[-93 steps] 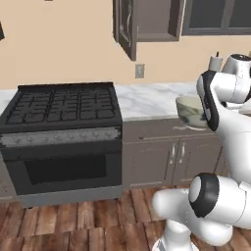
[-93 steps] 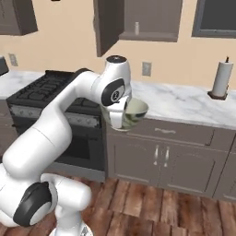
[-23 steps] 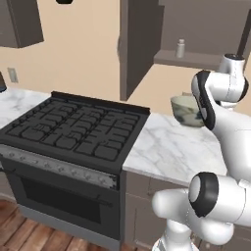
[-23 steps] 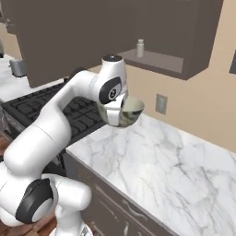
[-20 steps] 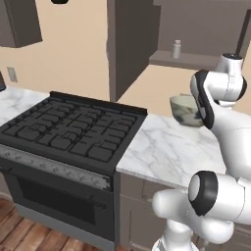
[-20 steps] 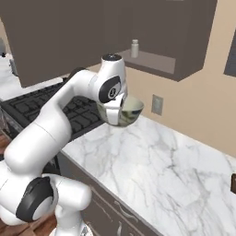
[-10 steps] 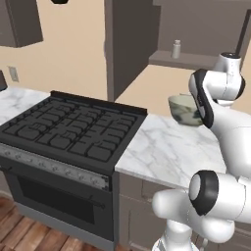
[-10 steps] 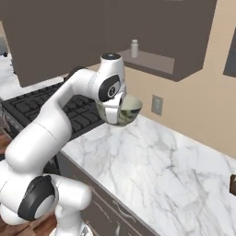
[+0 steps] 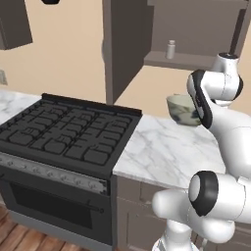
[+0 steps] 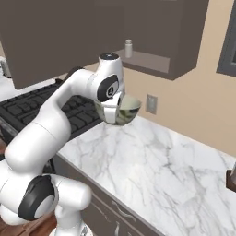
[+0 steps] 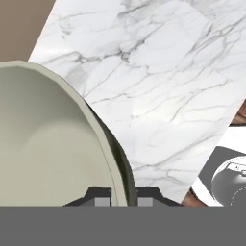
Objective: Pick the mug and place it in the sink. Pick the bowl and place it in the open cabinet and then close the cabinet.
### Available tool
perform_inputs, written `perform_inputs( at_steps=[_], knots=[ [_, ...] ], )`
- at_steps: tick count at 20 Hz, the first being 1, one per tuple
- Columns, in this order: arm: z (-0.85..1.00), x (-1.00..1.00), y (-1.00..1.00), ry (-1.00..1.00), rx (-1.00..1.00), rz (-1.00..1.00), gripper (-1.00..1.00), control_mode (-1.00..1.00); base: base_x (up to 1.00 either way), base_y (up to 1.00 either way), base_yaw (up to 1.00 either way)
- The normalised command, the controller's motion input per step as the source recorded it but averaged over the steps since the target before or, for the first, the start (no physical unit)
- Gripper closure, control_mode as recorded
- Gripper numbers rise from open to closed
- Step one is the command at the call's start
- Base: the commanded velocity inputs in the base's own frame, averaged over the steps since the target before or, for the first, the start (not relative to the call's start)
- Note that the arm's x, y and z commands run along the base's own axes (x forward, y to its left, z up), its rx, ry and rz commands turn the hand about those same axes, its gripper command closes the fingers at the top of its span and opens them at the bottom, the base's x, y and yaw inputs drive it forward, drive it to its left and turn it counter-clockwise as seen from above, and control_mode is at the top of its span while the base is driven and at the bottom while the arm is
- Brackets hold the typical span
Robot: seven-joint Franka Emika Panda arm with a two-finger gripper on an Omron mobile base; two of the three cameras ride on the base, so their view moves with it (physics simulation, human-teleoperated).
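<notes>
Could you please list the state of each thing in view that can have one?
bowl: held in the air above the marble counter, upright, empty.
gripper: shut on the bowl's rim.
cabinet: open, door swung out, a small bottle on its shelf.
stove: nothing on its burners, oven door closed.

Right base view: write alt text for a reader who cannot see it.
A white robot arm's gripper holds a wide pale cream-green bowl above a white marble counter, below an open dark grey-brown wall cabinet. A black stove sits left.
</notes>
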Motion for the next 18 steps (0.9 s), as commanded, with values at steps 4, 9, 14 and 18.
perform_inputs(
  at_steps=[4, 9, 14, 18],
  knots=[
    [0.0, 0.0, 0.0, 0.0, 0.0, 0.0, 1.0, 1.0, 0.27, -0.21, -0.19],
    [0.0, 0.01, -0.03, -0.03, 0.0, 0.0, 1.0, -1.0, 0.14, -0.16, -0.08],
    [0.2, -0.01, -0.04, -0.17, 0.0, 0.0, 1.0, -1.0, 0.0, 0.0, 0.0],
    [0.49, 0.0, 0.0, -0.24, -0.02, 0.0, 1.0, -1.0, 0.0, 0.0, 0.0]
  ],
)
